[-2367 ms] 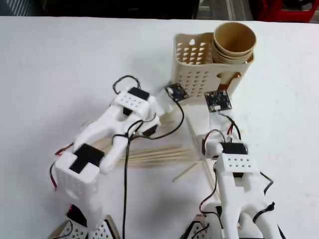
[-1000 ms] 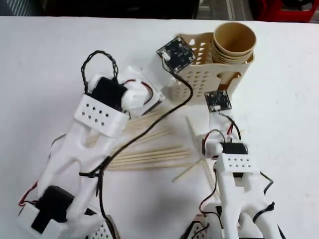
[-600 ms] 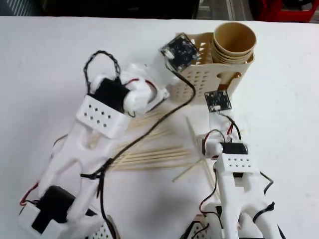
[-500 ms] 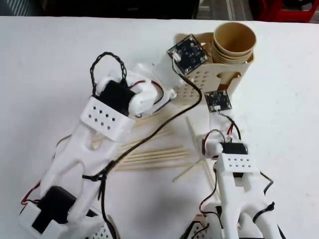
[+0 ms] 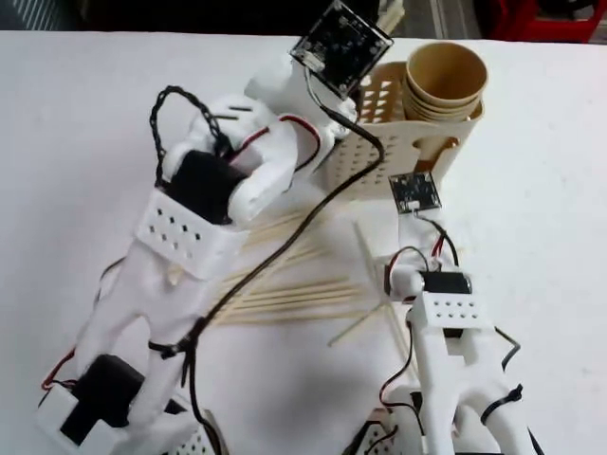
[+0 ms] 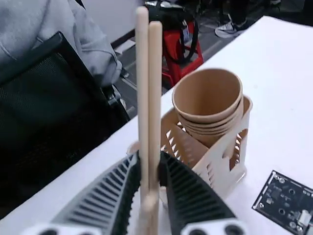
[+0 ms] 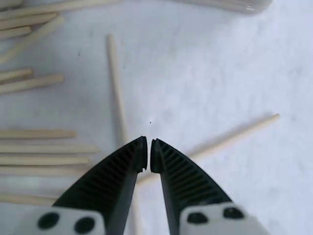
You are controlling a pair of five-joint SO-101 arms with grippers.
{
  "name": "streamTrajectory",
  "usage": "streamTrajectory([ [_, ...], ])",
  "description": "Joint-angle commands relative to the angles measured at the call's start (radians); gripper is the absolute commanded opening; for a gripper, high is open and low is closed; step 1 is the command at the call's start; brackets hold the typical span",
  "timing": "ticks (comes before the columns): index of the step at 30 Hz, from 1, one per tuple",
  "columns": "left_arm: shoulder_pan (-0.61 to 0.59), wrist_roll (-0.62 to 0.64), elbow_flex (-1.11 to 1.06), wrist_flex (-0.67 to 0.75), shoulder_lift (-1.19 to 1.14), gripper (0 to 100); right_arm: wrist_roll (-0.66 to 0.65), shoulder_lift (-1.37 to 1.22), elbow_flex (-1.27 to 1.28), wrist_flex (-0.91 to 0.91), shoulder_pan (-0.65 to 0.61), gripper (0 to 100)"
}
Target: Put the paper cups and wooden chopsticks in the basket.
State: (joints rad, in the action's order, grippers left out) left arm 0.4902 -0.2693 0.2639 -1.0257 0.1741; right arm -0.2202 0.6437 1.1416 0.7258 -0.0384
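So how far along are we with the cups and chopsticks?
Done: the cups sit stacked in the basket. In hand: the left gripper is shut on two chopsticks, held upright beside the basket. Left: many loose chopsticks lie on the table, and the right gripper is shut and empty just above some of them.

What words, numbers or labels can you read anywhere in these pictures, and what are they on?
No text can be read.
Circuit board: tiny marks, too small to read.
Red stool: a pale patch, too blurred to read.
Paper cups, basket, chopsticks: plain, no print.
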Motion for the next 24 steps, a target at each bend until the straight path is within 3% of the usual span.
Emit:
streamTrajectory([
  [1, 0.054, 0.014, 0.066, 0.071, 0.053, 2, 0.0, 0.022, -0.046, -0.01, 0.004, 2.8],
  [9, 0.088, 0.014, 0.064, 0.141, 0.053, 2, 0.0, 0.022, -0.046, -0.01, 0.004, 2.8],
  [17, 0.087, 0.014, 0.057, 0.416, 0.041, 2, 0.0, 0.021, -0.046, -0.01, 0.004, 2.8],
  [24, 0.082, 0.014, 0.064, 0.597, -0.12, 2, 0.0, 0.015, -0.046, -0.024, 0.005, 2.8],
])
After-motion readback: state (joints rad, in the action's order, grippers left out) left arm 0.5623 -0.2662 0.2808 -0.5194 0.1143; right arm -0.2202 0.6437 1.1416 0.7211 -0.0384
